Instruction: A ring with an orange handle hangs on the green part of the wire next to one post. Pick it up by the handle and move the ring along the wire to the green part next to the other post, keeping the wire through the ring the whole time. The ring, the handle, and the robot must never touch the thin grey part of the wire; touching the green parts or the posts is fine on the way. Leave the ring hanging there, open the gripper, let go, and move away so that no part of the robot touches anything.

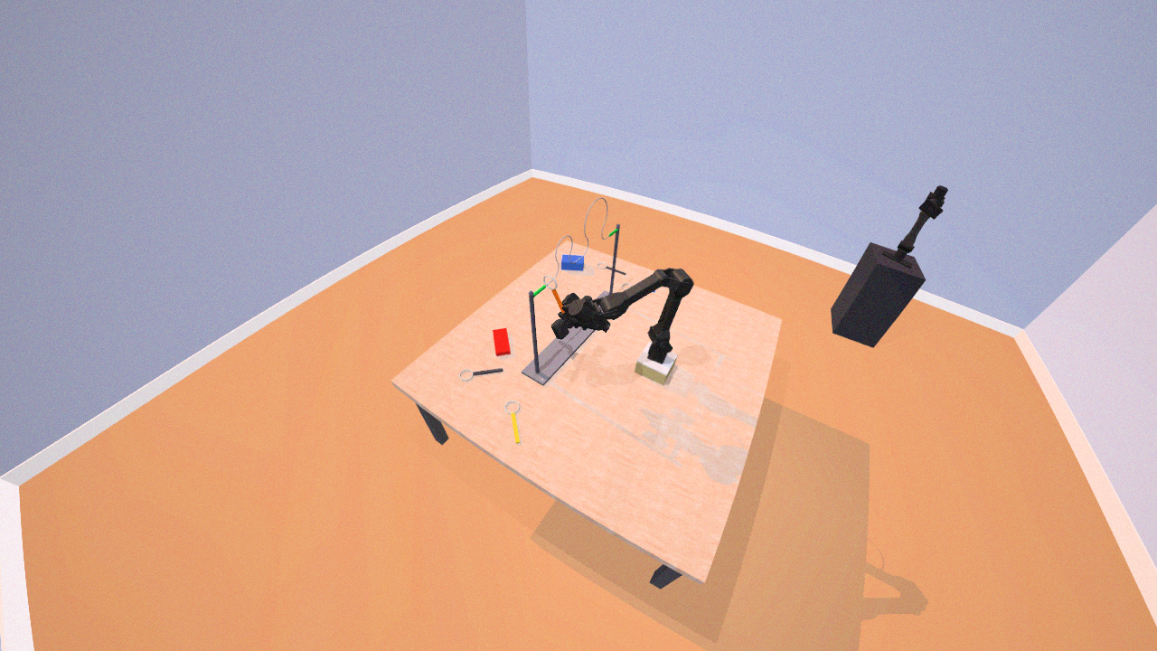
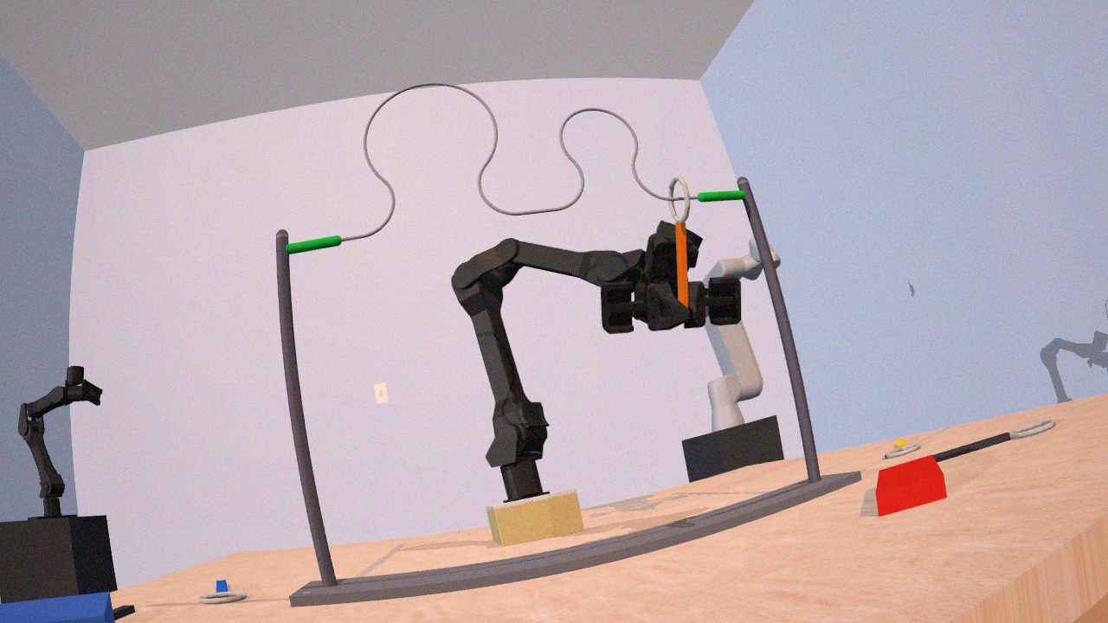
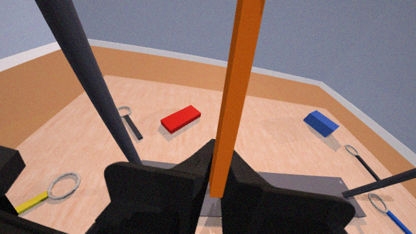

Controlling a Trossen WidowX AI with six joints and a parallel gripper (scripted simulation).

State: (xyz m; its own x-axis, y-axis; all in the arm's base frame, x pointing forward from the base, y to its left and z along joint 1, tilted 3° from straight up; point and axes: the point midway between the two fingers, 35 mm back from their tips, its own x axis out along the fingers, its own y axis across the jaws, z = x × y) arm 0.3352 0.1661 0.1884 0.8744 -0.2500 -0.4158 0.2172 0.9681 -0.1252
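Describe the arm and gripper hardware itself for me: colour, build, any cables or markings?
The arm is matte black throughout, built of blocky, angular links with chunky joints, standing on a tan block base. The gripper is black too, with wide, faceted jaws. No cables, labels or markings show in any view.
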